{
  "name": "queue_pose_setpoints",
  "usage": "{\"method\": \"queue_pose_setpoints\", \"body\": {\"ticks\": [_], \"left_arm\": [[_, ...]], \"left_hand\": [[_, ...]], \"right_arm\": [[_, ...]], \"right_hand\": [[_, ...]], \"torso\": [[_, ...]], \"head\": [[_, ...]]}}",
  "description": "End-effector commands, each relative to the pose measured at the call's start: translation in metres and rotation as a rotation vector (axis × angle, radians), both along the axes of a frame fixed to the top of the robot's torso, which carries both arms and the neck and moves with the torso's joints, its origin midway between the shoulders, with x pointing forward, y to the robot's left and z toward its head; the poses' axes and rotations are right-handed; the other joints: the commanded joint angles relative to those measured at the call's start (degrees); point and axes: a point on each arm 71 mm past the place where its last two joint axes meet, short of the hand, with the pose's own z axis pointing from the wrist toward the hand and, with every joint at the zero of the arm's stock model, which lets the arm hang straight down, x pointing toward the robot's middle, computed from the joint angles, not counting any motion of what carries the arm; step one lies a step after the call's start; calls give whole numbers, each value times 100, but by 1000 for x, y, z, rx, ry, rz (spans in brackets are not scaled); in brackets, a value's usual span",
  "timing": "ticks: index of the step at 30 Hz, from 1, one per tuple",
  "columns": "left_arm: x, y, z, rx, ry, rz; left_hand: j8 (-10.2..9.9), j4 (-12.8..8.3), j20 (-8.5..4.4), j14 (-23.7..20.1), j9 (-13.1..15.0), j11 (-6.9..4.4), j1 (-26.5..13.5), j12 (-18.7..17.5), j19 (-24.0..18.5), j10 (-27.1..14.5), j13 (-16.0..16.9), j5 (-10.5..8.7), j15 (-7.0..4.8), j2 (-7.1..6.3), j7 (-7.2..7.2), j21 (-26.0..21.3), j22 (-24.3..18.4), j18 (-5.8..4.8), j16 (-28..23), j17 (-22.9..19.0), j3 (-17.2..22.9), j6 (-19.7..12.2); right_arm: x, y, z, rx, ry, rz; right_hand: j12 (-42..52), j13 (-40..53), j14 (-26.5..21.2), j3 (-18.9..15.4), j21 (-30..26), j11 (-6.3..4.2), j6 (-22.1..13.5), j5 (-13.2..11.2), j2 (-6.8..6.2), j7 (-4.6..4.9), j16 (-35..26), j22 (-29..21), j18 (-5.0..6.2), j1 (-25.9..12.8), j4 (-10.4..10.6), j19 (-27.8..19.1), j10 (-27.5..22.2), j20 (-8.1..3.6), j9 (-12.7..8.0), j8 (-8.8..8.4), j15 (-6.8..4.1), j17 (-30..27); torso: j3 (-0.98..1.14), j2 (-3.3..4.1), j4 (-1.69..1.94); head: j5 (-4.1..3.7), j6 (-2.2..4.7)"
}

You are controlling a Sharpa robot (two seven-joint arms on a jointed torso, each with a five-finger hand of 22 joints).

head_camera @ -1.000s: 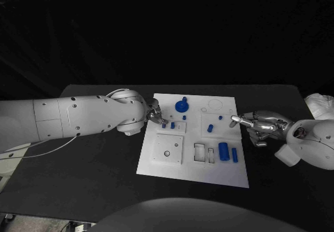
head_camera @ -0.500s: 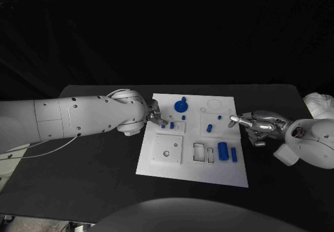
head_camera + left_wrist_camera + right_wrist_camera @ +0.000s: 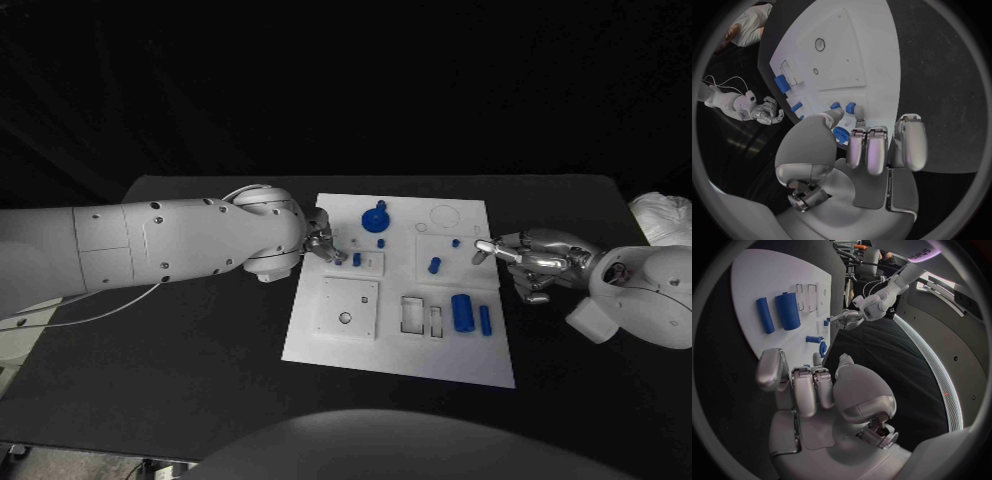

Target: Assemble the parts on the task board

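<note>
Blue parts (image 3: 463,312) mostly loose on task board (image 3: 404,355); left hand (image 3: 323,244) pinching small peg (image 3: 340,259); right hand (image 3: 522,262) curled, empty; assembly early.

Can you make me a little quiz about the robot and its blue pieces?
1. True or false: the task board is white.
2. Which hand is at the board's edge beside the small pegs: A, the left hand, or B, the right hand?
3. Fill in: the big blue cylinder lies next to a thinner blue ____.

Key: 1 true. 2 A. 3 rod.
</note>
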Motion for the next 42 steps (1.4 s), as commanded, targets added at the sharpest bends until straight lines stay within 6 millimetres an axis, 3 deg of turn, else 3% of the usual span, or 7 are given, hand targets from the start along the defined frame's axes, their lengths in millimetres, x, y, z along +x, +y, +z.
{"method": "queue_pose_setpoints", "body": {"ticks": [1,9,18,30,42], "left_arm": [[-1,-1,-1,11,13,-9],[-1,-2,0,-5,4,-10],[0,-3,-1,-19,6,-14],[1,-2,-4,-11,20,-8],[1,-2,-7,-1,37,0]], "left_hand": [[149,-3,-49,595,133,-53,102,14,125,606,1508,53,-48,1,-62,35,1204,6,14,1507,57,-1],[357,-7,-93,595,342,-98,259,14,124,606,1508,180,-87,14,-112,29,1202,7,14,1507,302,-102],[396,-11,-114,595,393,-117,401,14,117,606,1508,226,-105,-30,-127,13,1199,9,14,1507,773,-171],[172,10,-84,595,222,-59,139,14,97,606,1508,107,-64,-123,-51,-20,1190,13,14,1507,911,-182],[-79,16,-44,595,30,-10,-203,14,96,606,1508,45,-22,-93,2,-22,1190,13,14,1507,769,-130]], "right_arm": [[-1,1,-1,1,11,19],[-1,1,-1,-1,13,19],[-2,1,-2,-3,16,19],[-2,2,-2,-5,20,20],[-2,2,-3,-5,23,22]], "right_hand": [[-34,415,246,43,-22,-51,10,11,42,9,-33,803,-37,10,6,-41,335,18,8,24,-29,1030],[-34,415,246,43,-22,-51,10,11,42,9,-33,803,-37,10,6,-41,335,18,8,24,-29,1030],[-34,415,246,43,-22,-51,10,11,42,9,-33,803,-37,10,6,-41,335,18,8,24,-29,1030],[-32,418,245,56,-33,-48,17,16,40,11,-34,799,-35,11,3,-48,338,19,7,24,-27,1029],[-34,415,244,60,-38,-48,18,18,39,12,-35,798,-34,11,2,-50,335,20,7,24,-26,1028]], "torso": [[0,2,-1],[-1,0,-3],[1,-2,-5],[3,-7,-1],[-2,-2,-6]], "head": [[4,0],[10,0],[8,0],[6,0],[-3,0]]}}
